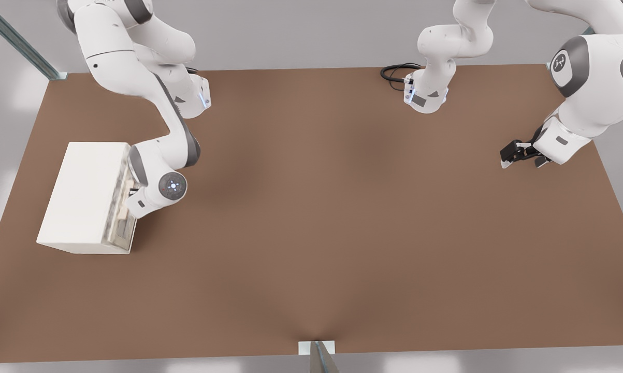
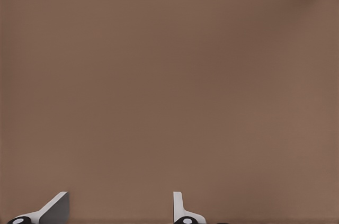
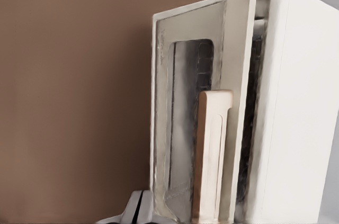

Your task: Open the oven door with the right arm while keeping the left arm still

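The cream box oven (image 1: 81,197) stands at the front view's left, with its door (image 1: 120,207) facing the table's middle. In the right wrist view the oven door (image 3: 185,28) stands slightly ajar, and a dark gap shows along the edge nearest the tan bar handle (image 3: 212,155). The right arm (image 1: 172,185) reaches down to the door. Its gripper (image 1: 133,193) is pressed close against the door front and mostly hidden by the wrist. The gripper (image 3: 135,212) looks shut, its tips together beside the door frame and not around the handle.
The brown table (image 1: 321,217) reaches to a rail bracket (image 1: 316,348) at its near edge. Both arm bases (image 1: 426,93) and a black cable (image 1: 394,72) are at the far edge. The parked left arm's gripper (image 1: 518,154) hangs at the front view's right.
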